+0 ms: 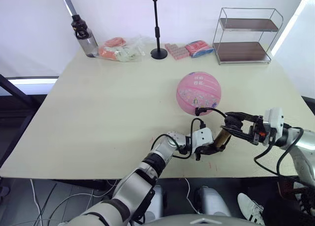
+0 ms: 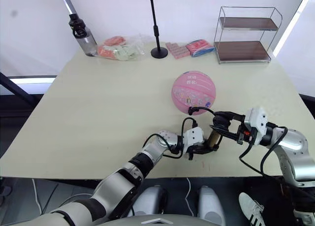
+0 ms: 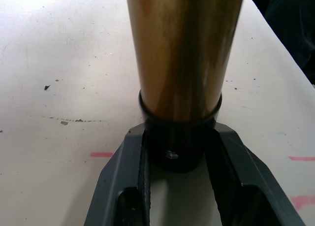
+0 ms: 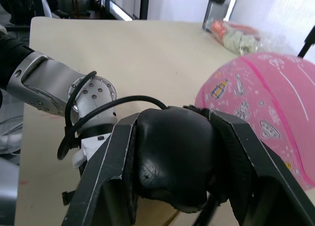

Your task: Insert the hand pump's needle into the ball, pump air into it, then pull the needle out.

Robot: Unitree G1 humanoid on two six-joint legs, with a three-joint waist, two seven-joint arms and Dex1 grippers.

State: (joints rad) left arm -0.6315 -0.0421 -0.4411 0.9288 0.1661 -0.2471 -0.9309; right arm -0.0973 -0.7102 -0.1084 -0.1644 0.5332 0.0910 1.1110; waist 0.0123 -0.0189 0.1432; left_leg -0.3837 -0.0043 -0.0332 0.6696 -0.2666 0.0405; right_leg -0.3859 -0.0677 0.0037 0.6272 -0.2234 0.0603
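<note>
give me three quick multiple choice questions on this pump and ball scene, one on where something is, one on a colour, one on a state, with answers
1. Where is the wire shelf rack?
A. at the table's far right corner
B. beside the water bottle
C. at the near edge, by the claws

2. What colour is the ball?
A. orange
B. pink
C. blue

3. What is the left claw doing?
A. hanging open above the table
B. shut on the ball
C. shut on the hand pump's black end cap

Answers:
1. A: the wire shelf rack stands at the far right of the table, while the water bottle is far left.
2. B: the ball is pink with small printed pictures.
3. C: in the left wrist view both fingers of the left claw press the black cap at the end of the bronze hand pump.
</note>
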